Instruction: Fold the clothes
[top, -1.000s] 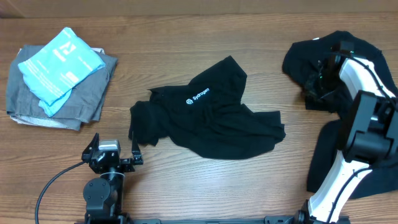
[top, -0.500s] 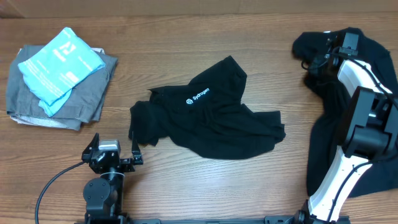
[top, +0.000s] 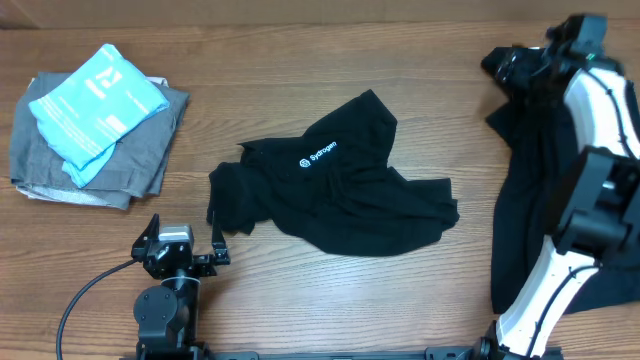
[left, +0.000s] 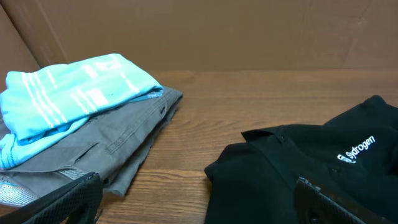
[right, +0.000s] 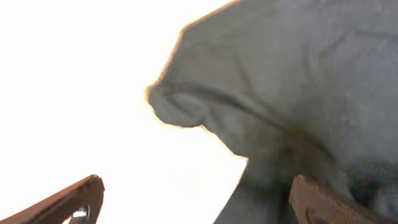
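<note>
1. I am holding my right fingers (right: 78, 198) spread wide, gripping nothing, over the far right corner of the tabletop (top: 300, 60). Dark cloth is lying just beyond the tips.
2. That cloth is the second garment (top: 522, 180). It is trailing in a long strip down the right edge, partly under my right arm (top: 600, 110). I judge it is being laid out for folding.
3. The polo (top: 340, 190) is lying crumpled mid-tabletop, logo up, not yet folded.
4. I am keeping my left fingers (left: 336, 202) wide open and empty near the front edge, facing the polo's near sleeve, probably placed to take it.
5. The grey garment (top: 130, 150), with the folded blue cloth on top, is sitting far left, well apart.
</note>
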